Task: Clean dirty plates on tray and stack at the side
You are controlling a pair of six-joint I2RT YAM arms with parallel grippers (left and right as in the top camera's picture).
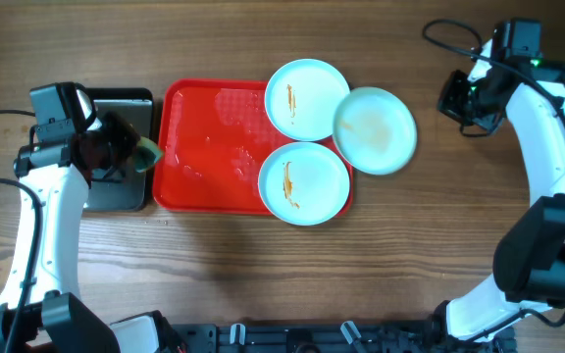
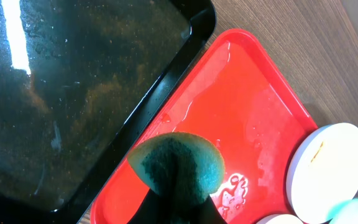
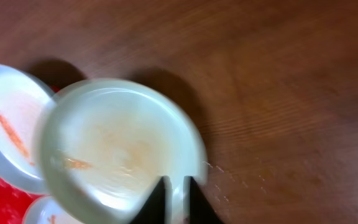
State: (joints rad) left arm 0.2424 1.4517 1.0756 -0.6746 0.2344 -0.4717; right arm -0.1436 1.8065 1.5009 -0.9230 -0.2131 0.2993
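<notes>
The red tray (image 1: 209, 147) lies left of centre. Two white plates with orange-brown smears rest on its right end, one at the back (image 1: 307, 98) and one at the front (image 1: 304, 181). A third plate (image 1: 376, 129) with a faint smear overlaps both and hangs past the tray's right edge. In the right wrist view my right gripper (image 3: 177, 186) is slightly open beside this plate's rim (image 3: 117, 143). My left gripper (image 1: 137, 152) is shut on a green sponge (image 2: 176, 165) over the tray's wet left edge (image 2: 247, 106).
A smaller black glossy tray (image 1: 126, 186) sits left of the red tray, under my left arm. Water beads lie on the red tray's surface (image 2: 235, 186). Bare wooden table (image 1: 459, 245) lies right of and in front of the plates.
</notes>
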